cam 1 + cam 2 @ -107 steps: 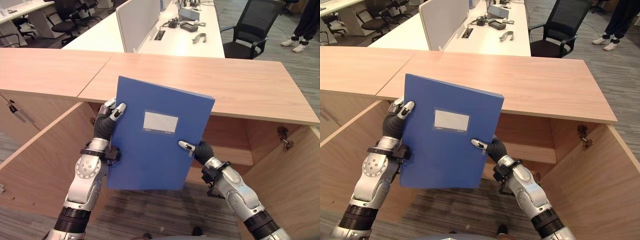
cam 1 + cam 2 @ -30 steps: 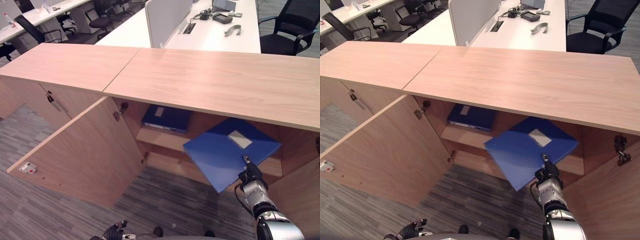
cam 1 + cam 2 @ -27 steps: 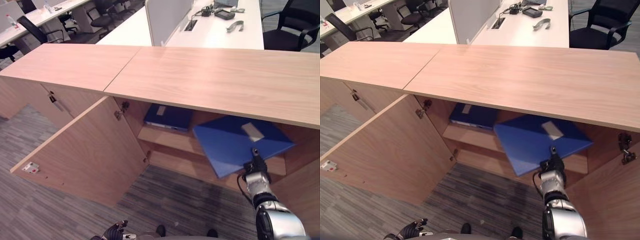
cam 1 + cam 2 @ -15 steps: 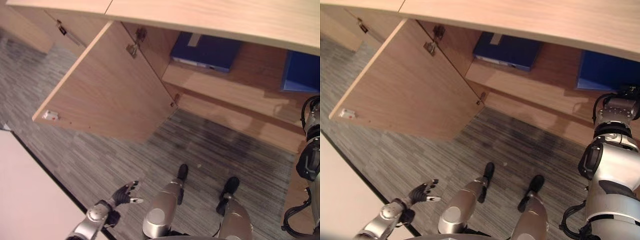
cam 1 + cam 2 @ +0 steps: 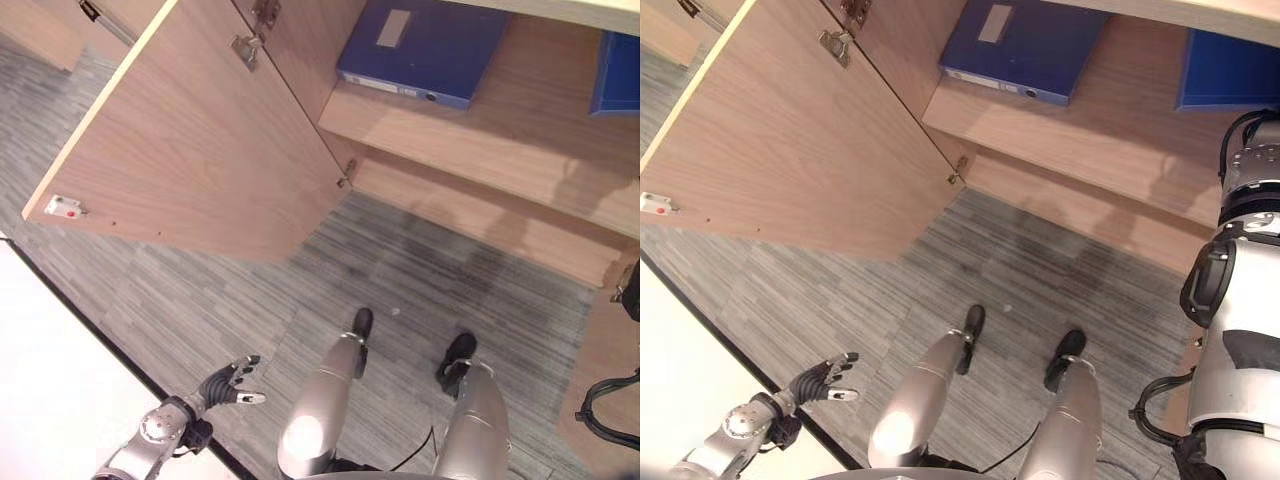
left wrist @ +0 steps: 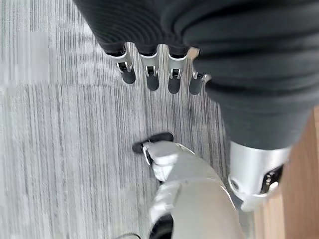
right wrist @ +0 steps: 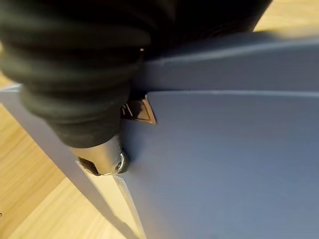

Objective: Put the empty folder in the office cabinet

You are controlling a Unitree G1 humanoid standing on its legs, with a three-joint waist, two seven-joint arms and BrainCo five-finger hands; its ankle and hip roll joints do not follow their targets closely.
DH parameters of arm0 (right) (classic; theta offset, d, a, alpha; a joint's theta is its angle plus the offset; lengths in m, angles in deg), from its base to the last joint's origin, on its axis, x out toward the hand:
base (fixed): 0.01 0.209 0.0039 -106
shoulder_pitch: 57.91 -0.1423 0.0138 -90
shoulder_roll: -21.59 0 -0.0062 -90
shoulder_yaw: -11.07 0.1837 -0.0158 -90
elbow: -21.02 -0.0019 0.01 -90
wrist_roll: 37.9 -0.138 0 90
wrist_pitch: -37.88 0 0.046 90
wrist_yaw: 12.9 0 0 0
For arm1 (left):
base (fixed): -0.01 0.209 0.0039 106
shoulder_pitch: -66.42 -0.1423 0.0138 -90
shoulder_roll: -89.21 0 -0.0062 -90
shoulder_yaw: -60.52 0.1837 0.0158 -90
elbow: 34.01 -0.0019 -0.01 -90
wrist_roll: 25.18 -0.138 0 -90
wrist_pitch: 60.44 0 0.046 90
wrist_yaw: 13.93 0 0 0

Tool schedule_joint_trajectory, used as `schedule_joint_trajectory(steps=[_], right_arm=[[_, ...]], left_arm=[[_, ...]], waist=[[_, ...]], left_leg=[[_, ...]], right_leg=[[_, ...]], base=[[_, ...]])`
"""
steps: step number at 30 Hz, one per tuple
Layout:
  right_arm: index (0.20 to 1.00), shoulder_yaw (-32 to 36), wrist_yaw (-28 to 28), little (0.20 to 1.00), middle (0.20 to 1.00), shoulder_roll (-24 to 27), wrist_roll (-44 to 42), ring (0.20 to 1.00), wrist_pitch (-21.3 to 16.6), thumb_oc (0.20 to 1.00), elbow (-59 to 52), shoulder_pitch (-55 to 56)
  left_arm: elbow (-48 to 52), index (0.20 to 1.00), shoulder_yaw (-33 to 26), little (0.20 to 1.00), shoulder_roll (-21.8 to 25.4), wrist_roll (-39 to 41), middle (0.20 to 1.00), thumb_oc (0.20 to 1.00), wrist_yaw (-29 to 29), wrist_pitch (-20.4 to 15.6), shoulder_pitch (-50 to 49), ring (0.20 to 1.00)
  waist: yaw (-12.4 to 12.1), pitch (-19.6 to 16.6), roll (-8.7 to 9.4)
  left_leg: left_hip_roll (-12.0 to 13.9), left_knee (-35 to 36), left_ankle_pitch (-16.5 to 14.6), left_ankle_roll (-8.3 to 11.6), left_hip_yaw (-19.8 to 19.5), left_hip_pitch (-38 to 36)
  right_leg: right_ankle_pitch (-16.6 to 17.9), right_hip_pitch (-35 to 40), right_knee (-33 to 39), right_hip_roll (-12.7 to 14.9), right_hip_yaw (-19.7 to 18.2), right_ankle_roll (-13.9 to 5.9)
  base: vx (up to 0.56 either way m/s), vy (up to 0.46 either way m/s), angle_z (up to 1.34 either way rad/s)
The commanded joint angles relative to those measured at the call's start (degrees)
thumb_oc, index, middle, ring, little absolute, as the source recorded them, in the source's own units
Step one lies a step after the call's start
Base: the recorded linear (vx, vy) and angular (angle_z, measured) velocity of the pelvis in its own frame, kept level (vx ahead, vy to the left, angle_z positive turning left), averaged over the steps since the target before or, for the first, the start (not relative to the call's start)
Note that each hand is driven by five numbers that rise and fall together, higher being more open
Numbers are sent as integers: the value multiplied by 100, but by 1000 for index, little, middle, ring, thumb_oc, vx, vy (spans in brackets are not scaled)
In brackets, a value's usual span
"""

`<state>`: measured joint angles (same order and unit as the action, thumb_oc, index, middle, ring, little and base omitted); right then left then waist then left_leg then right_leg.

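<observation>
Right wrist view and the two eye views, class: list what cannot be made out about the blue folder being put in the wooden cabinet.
- Blue folder on the wooden cabinet shelf: cut off by the eye views' right edge.
- Right hand: in its wrist view, the dark cover hides whether its fingers grip the folder.
- Whether the folder lies flat: its close-up surface shows no underside.

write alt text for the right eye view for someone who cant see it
An open wooden cabinet seen from above, with one blue folder lying flat on its shelf and a second blue folder at the shelf's right end, where the robot's right arm reaches in. The left robot hand hangs open above grey carpet.
</observation>
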<state>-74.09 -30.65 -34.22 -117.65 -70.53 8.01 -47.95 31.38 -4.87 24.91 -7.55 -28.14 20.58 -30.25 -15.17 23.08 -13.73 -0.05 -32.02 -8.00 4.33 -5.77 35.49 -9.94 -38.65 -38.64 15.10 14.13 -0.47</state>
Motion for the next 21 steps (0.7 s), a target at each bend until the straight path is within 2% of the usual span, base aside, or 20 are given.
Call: schedule_joint_trajectory(steps=[1, 7, 8, 10, 11, 12, 13, 14, 15, 16, 17, 19, 21], right_arm=[[200, -535, 175, 200, 200, 709, 333, 200, -243, 200, -429, -383], [200, -1043, 131, 200, 200, 884, 248, 200, -374, 200, -481, -1121], [200, -1159, -106, 200, 200, 618, 371, 200, -396, 200, -571, -1344], [200, -1351, -155, 200, 200, 714, 431, 200, -543, 200, -596, -1435], [200, -1461, -341, 200, 200, 661, 548, 200, -601, 200, -542, -1491], [200, -1582, -408, 200, 200, 695, 663, 200, -570, 200, -624, -1646], [200, -1614, -424, 200, 200, 697, 672, 200, -567, 200, -625, -1677], [200, -1617, -252, 200, 200, 781, 644, 200, -450, 200, -755, -1571], [200, -1613, -335, 200, 200, 674, 500, 200, -508, 200, -694, -1521], [200, -1775, -307, 200, 200, 752, 622, 200, -434, 200, -623, -1628], [200, -1756, -403, 200, 200, 886, 582, 200, -532, 200, -497, -1641], [200, -1746, -489, 200, 200, 869, 814, 200, -480, 200, -417, -1683], [200, -1588, -686, 200, 200, 829, 928, 200, -568, 200, -548, -1555]], left_arm=[[-87, 1000, -26, 1000, 339, 174, 1000, 1000, 43, -117, -312, 1000], [95, 1000, 133, 1000, 599, 282, 1000, 1000, -64, -184, -311, 1000], [-598, 1000, 475, 1000, 405, -1166, 1000, 1000, 909, -139, 248, 1000], [-701, 1000, 621, 1000, 268, -1431, 1000, 1000, 1023, -176, 536, 1000], [-792, 1000, 718, 1000, 201, -1579, 1000, 1000, 1033, -110, 740, 1000], [-910, 1000, 765, 1000, 15, -1674, 1000, 1000, 1113, -200, 759, 1000], [-932, 1000, 773, 1000, -14, -1682, 1000, 1000, 1122, -213, 775, 1000], [-602, 1000, 753, 1000, -47, -428, 1000, 1000, 172, -308, 459, 1000], [-743, 1000, 858, 1000, -357, -118, 1000, 1000, 661, -33, 804, 1000], [-785, 1000, 859, 1000, -289, -134, 1000, 1000, 485, -270, 666, 1000], [-634, 1000, 904, 1000, 66, -1531, 1000, 1000, 1332, -364, 870, 1000], [-84, 1000, 844, 1000, 312, -1819, 1000, 1000, 1527, -350, 1007, 1000], [200, 1000, 738, 1000, 297, -1917, 1000, 1000, 1636, -343, 974, 1000]], waist=[[-152, -467, 50], [-207, -546, -132], [-65, -542, -44], [-93, -531, -92], [-47, -545, -41], [-72, -530, -69], [-73, -532, -80], [-70, -495, -134], [-53, -509, -130], [-86, -480, -160], [-87, -478, -265], [-91, -420, -363], [-42, -369, -437]], left_leg=[[43, -92, -635, -151, -302, -24], [-52, 54, -528, -102, -321, 196], [-42, 67, -563, -88, -299, 240], [-61, 151, -477, -77, -284, 291], [-54, 176, -467, -68, -264, 317], [-79, 214, -430, -62, -250, 381], [-82, 215, -427, -62, -245, 392], [-110, 261, -426, -55, -222, 407], [-120, 333, -364, -55, -217, 472], [-142, 340, -331, -58, -237, 519], [-168, 341, -322, -64, -253, 544], [-194, 307, -284, -58, -270, 677], [-268, 257, -269, -47, -259, 808]], right_leg=[[-1256, 176, -487, -225, -351, -474], [-1310, -246, -689, -97, -413, -501], [-1369, -358, -753, -102, -469, -506], [-1319, -476, -765, -82, -504, -501], [-1322, -514, -755, -88, -503, -500], [-1331, -603, -768, -67, -525, -494], [-1331, -620, -775, -64, -531, -494], [-1359, -730, -836, -67, -595, -476], [-1354, -806, -837, -58, -586, -459], [-1360, -886, -890, -46, -638, -446], [-1381, -939, -953, 5, -655, -450], [-1382, -1038, -1035, 21, -685, -447], [-1419, -1199, -1144, 54, -747, -434]], base=[[0, 0, 0], [7, 3, 1], [18, 11, 6], [-15, 9, 7], [-7, 11, -4], [1, 3, -7], [-11, -2, -5], [0, 0, 0], [-26, -4, -3], [0, 13, -3], [-12, -25, -7], [-14, -28, 2], [-33, -3, 20]])
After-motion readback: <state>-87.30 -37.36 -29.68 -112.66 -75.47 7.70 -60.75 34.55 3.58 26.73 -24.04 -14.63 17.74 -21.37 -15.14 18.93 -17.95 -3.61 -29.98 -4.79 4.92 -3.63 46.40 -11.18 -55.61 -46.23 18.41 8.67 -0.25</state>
